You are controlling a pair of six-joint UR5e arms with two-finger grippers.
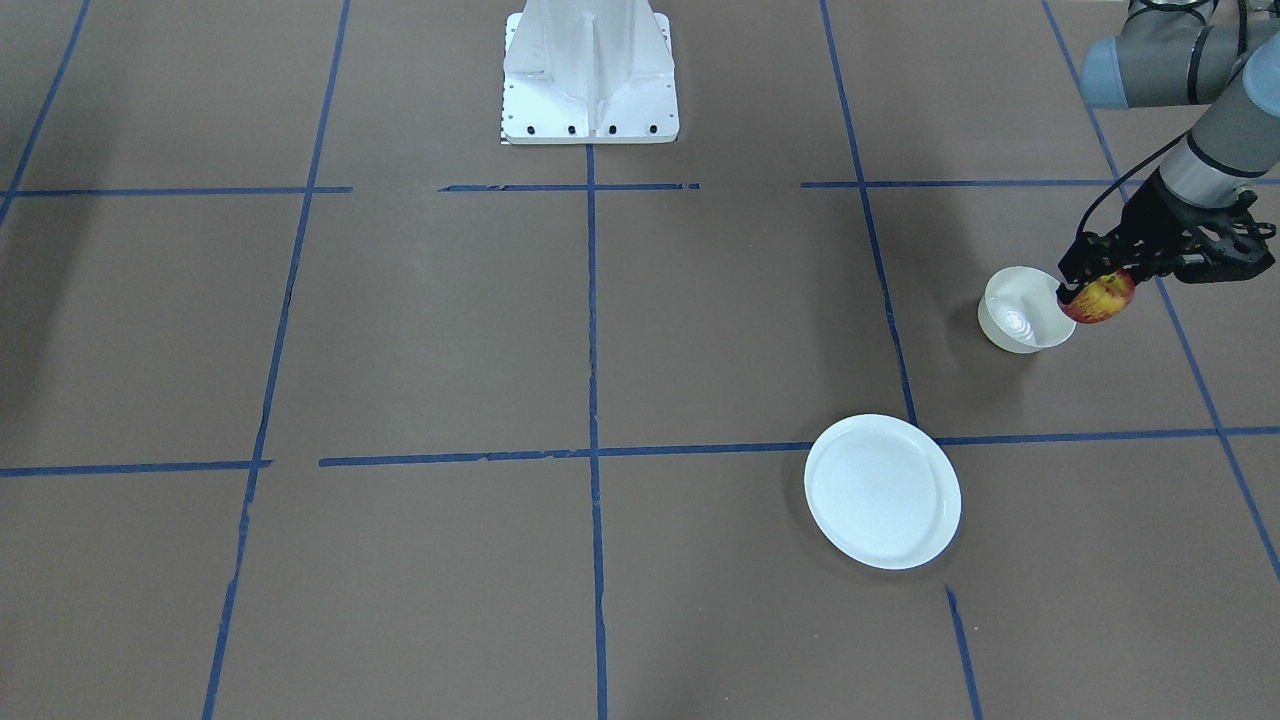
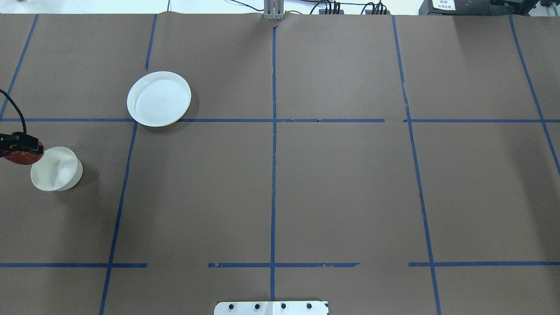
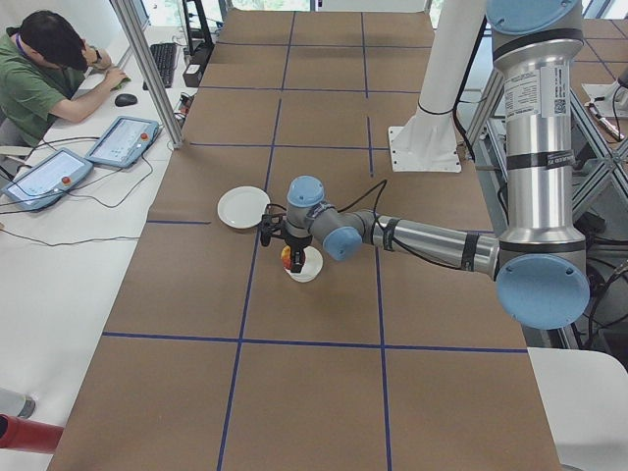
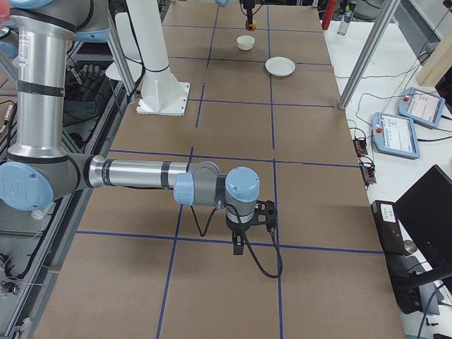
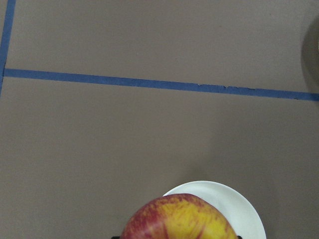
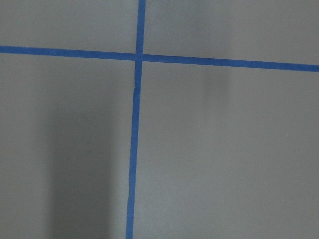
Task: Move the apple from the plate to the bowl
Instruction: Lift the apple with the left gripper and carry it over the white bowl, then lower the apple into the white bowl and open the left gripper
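My left gripper (image 1: 1090,285) is shut on the red and yellow apple (image 1: 1100,298) and holds it in the air over the outer rim of the small cream-white bowl (image 1: 1020,312). From overhead, the apple (image 2: 19,156) overlaps the bowl's (image 2: 57,169) left edge. In the left wrist view the apple (image 5: 179,219) fills the bottom, with the bowl (image 5: 244,209) below it. The flat white plate (image 1: 882,492) lies empty, apart from the bowl. My right gripper (image 4: 239,247) shows only in the exterior right view, low over the table; it is open.
The robot's white base (image 1: 590,80) stands at the table's middle edge. Blue tape lines (image 2: 273,131) cross the brown table cover. A seated operator (image 3: 39,69) and two pendants (image 3: 123,140) are at a side desk.
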